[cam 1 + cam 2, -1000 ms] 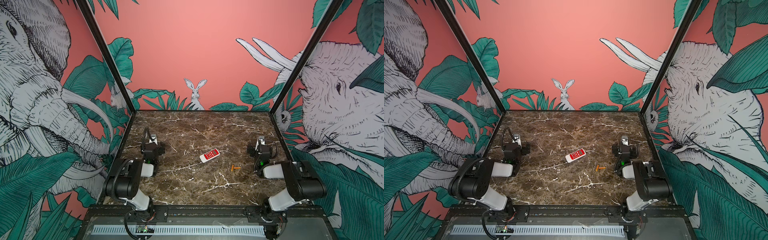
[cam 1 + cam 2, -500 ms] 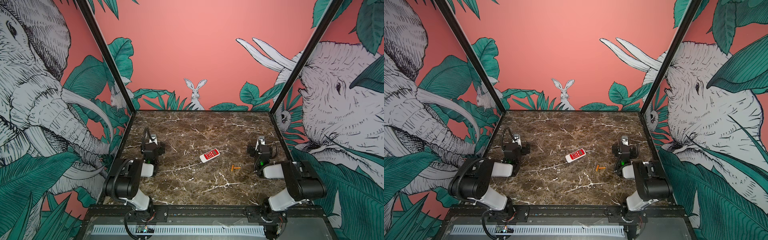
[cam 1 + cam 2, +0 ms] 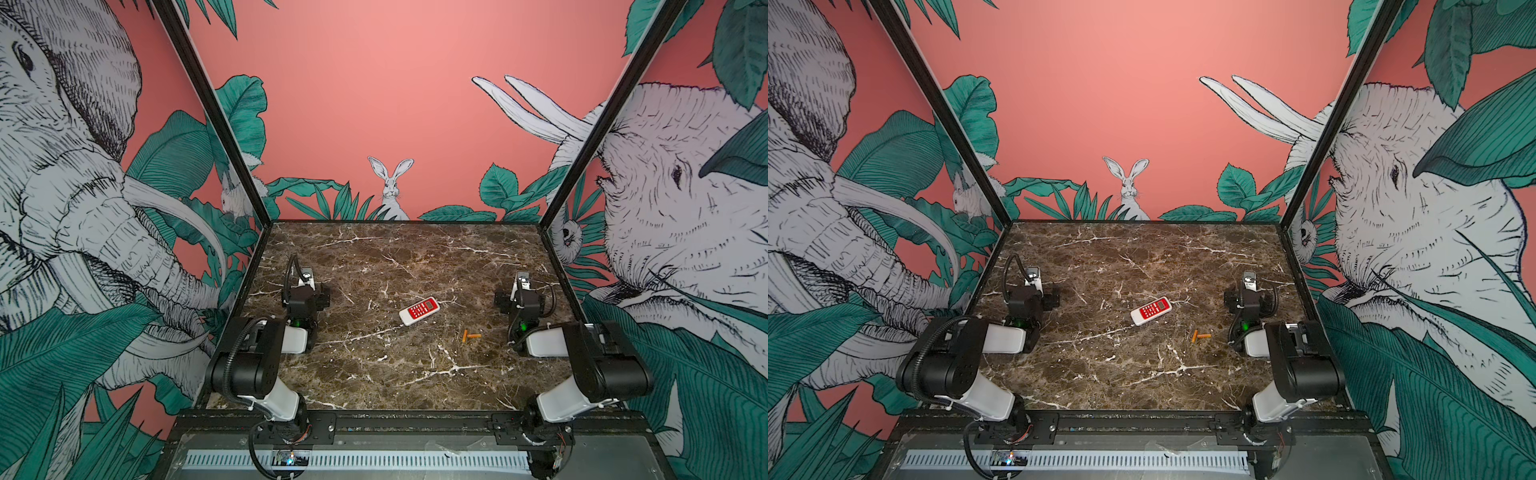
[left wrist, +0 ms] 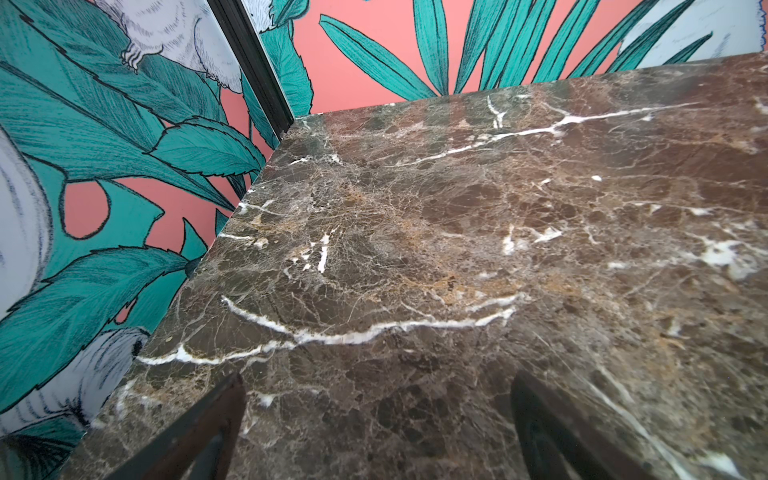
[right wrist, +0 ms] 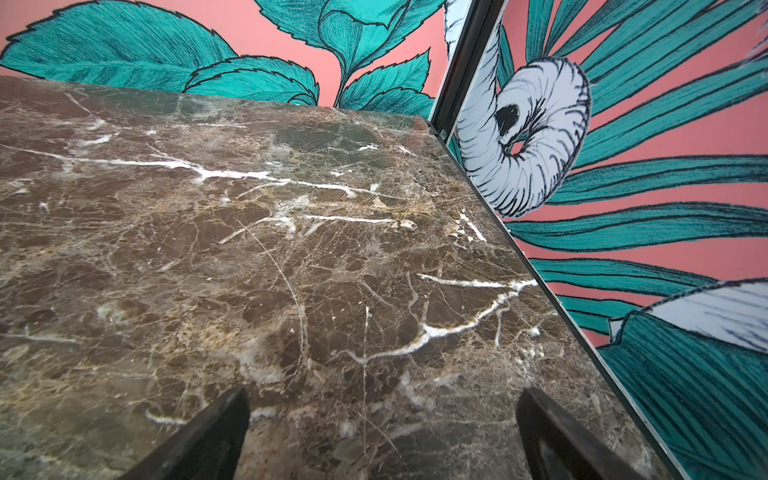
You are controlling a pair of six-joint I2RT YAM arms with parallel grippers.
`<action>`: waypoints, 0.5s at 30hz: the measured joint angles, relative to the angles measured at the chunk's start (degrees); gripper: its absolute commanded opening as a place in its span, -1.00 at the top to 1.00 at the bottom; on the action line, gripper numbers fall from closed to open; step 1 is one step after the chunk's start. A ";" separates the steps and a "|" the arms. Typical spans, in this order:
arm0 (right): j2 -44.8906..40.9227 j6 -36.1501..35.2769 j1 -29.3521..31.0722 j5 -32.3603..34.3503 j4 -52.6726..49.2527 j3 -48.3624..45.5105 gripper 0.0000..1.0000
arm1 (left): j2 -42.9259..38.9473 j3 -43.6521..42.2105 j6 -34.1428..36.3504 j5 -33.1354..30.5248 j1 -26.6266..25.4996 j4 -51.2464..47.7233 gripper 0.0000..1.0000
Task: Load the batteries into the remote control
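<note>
Seemingly nothing has moved: left and right jaws gape empty; remote control (image 3: 419,310), batteries (image 3: 466,336) untouched.

You have a brown marbled surface (image 3: 374,374) with white veins. Near its middle the remote control (image 3: 419,310) lies flat, red front up, set at a slant. To its right and nearer the front edge, the two batteries (image 3: 475,336) lie together at an angle to each other, apart from the remote control.
</note>
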 measured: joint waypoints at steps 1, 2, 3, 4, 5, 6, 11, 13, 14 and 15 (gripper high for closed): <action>-0.24 0.00 0.00 -0.15 -0.79 0.15 -0.98 | -0.26 0.09 0.04 0.33 0.00 -0.72 -0.99; -0.70 -0.02 0.00 -0.42 -1.99 0.46 -0.98 | -0.87 0.24 0.11 0.59 0.00 -1.99 -0.99; -1.33 -0.02 0.00 -0.55 -3.19 0.85 -0.98 | -1.60 0.46 0.15 0.61 0.00 -3.02 -0.99; -2.27 -0.04 0.00 -0.81 -4.59 1.33 -0.98 | -2.67 0.96 0.11 0.59 0.00 -4.74 -0.99; -3.52 -0.04 0.00 -1.07 -5.84 1.81 -0.98 | -3.91 1.62 0.02 0.55 0.00 -6.71 -0.99; -4.61 -0.04 0.00 -1.29 -6.69 2.10 -0.98 | -5.22 2.19 -0.09 0.50 0.00 -8.44 -0.99; -13.07 0.09 0.13 -1.86 -15.50 4.04 -0.98 | -14.05 6.43 -1.03 0.04 0.00 -20.33 -0.99; -16.44 0.46 0.61 -1.73 -20.31 5.46 -0.98 | -17.27 8.79 -2.49 -0.09 0.00 -26.32 -0.99; -18.08 0.70 1.07 -1.53 -22.53 6.19 -0.98 | -18.80 10.54 -3.58 -0.17 0.00 -30.08 -0.99; -19.21 0.96 1.53 -1.36 -24.28 6.80 -0.98 | -19.82 12.20 -4.61 -0.20 -0.07 -33.27 -0.99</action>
